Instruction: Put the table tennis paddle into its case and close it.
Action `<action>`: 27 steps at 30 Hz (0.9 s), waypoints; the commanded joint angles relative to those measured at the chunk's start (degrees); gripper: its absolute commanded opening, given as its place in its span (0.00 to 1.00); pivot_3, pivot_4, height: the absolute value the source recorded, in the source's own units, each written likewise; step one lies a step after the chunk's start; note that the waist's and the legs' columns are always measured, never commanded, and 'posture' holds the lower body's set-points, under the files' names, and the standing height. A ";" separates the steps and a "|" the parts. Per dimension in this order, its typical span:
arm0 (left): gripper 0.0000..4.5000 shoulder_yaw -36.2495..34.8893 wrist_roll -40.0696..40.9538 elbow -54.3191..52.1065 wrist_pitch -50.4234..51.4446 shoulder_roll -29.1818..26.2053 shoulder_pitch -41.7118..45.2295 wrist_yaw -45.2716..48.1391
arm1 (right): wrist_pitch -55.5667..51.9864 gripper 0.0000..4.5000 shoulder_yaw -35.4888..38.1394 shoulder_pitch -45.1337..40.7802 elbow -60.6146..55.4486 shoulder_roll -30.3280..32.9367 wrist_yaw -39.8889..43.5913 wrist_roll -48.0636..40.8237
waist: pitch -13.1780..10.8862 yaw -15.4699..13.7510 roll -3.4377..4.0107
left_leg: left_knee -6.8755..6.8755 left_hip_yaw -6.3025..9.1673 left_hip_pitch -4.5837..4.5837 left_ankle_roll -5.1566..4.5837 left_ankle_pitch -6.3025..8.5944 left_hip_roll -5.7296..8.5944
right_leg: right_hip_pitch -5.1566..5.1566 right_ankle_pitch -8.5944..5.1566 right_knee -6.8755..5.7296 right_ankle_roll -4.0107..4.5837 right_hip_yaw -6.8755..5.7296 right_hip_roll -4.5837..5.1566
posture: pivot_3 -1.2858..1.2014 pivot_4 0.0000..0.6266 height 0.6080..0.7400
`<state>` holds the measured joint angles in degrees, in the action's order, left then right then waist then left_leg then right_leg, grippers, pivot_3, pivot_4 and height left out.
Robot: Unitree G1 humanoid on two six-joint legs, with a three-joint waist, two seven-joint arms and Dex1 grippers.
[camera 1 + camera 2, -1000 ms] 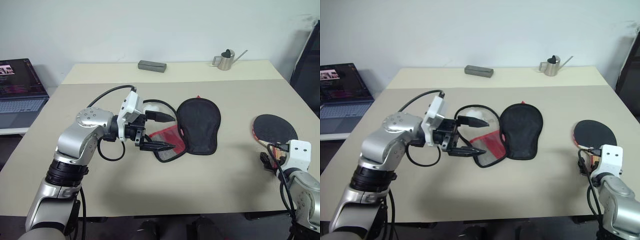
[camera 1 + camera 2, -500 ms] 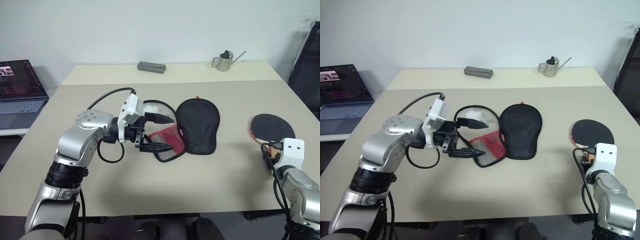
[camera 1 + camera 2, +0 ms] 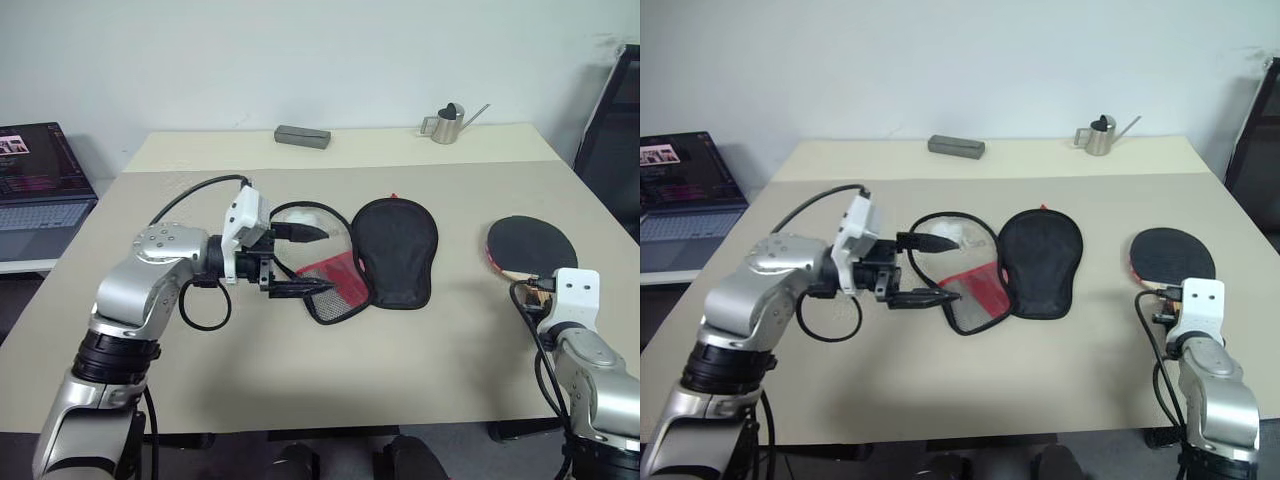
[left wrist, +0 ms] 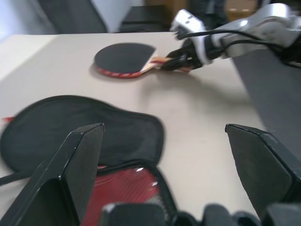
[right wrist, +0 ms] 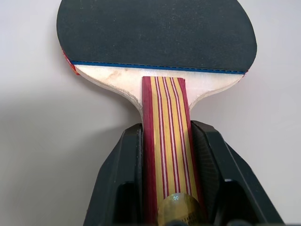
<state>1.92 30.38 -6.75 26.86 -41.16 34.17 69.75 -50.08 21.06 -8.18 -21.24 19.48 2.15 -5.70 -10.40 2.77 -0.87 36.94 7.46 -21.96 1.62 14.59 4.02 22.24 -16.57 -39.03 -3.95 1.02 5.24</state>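
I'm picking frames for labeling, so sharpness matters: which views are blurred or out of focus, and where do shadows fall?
Left wrist view: the left pincer's near fingers and the case look soft, and the paddle is slightly blurred. Right wrist view: the handle is crisp, with a soft shadow beside it. Left eye view: evenly lit, with a faint shadow on the table.

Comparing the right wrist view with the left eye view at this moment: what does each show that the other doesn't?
Right wrist view alone: the right pincer closed on the striped handle of the table tennis paddle, a finger on either side, plus a blue line where the rubber meets the wood.

Left eye view alone: the case lying open mid-table, the left pincer open beside it, the grey box, the small metal watering can and a laptop.

Both: the black-faced paddle and the tan table.
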 commanded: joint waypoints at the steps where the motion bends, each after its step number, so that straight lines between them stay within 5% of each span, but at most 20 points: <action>1: 1.00 -3.28 0.24 -2.21 -0.88 -1.16 -0.44 -1.64 | 3.47 0.26 -0.58 -2.39 -2.66 1.30 0.09 0.59 | 0.00 -0.07 0.00 | 0.00 0.02 -0.01 0.00 0.00 0.00 | -0.01 0.00 0.01 0.00 -0.02 0.00 | 0.52 0.24 1.00; 27: 1.00 -12.17 -2.76 3.29 -4.67 -8.17 -7.06 -6.16 | 0.69 0.26 -14.96 -17.26 3.44 -9.36 -0.70 -0.60 | -0.01 0.12 0.01 | -0.07 0.00 -0.02 0.02 0.01 -0.11 | 0.07 0.00 0.04 0.02 -0.02 -0.09 | 0.52 0.24 1.00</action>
<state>-7.84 27.81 -3.46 23.65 -48.16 26.56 63.27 -49.78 6.93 -23.76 -16.12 10.58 2.08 -6.22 -10.41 2.89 -0.86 36.86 7.46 -21.98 1.64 14.60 3.90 22.32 -16.57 -39.00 -3.93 0.99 5.15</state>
